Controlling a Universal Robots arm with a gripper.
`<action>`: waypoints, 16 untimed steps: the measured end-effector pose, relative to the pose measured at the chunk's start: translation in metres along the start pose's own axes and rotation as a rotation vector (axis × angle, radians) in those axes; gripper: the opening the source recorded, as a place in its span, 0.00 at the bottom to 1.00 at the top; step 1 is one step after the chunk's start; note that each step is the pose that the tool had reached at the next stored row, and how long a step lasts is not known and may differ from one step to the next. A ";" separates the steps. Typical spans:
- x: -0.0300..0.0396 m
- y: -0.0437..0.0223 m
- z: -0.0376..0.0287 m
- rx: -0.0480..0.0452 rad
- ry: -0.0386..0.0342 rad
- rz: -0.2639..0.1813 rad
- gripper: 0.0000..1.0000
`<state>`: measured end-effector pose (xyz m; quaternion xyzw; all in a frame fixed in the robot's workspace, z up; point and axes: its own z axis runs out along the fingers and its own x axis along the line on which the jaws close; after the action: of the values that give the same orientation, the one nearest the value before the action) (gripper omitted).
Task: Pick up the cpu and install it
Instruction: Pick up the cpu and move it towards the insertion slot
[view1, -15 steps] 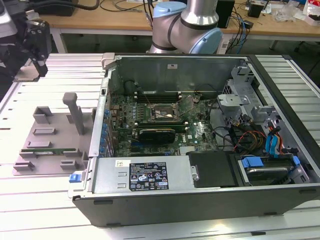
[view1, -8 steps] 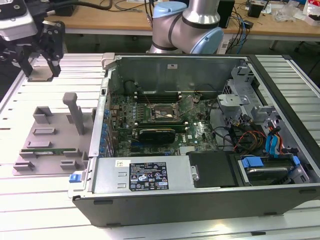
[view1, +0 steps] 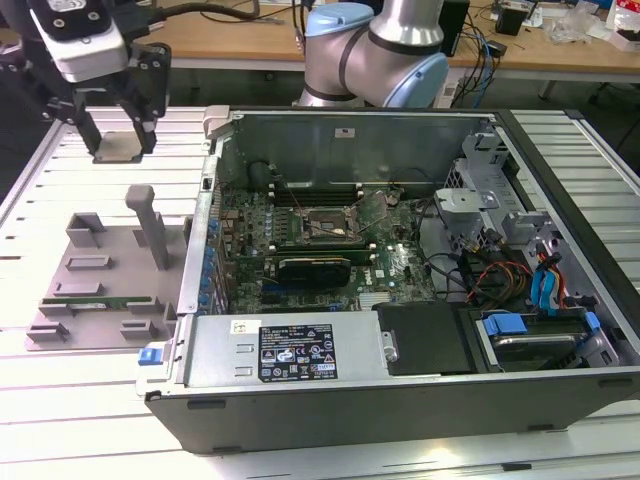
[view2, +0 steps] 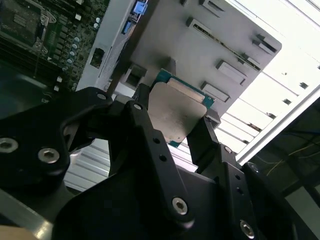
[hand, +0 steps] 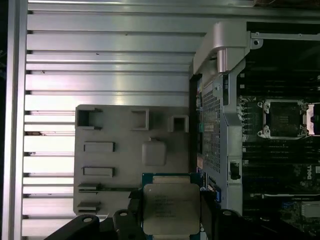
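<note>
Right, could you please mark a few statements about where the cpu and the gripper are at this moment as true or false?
1. The gripper is shut on the cpu. True.
2. The cpu sits in the socket. False: it is held above the table, to the exterior view's left of the case.
3. The case lies open, with its motherboard exposed. True.
4. The grey tray lies inside the case. False: it lies on the table beside the case.
</note>
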<state>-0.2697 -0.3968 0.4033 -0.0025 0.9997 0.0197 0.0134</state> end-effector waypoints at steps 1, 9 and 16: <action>-0.0040 -0.0001 0.0001 0.0000 0.0001 0.000 0.55; -0.0248 -0.0002 0.0006 0.0000 0.0001 0.000 0.55; -0.0502 -0.0003 0.0013 0.0000 0.0001 0.000 0.55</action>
<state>-0.2194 -0.3969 0.4033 -0.0026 0.9997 0.0197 0.0133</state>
